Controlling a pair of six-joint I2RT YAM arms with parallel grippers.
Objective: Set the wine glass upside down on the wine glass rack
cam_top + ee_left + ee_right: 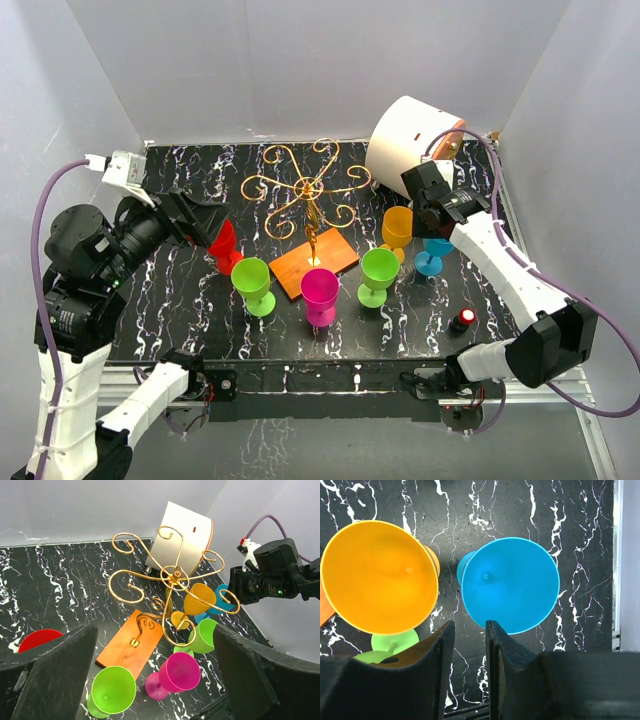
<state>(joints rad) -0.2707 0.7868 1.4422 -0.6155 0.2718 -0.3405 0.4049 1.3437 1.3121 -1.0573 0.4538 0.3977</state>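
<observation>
Two white-and-black jointed arms point(66, 395) with purple cables point(37, 222).

White cylinder point(410, 140), red knob point(466, 318), black marbled tabletop point(190, 300)

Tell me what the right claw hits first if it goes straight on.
Most likely the blue glass: the right claw aims at the gap between it and the orange glass, nearer the blue rim. Depth is unclear.
</observation>
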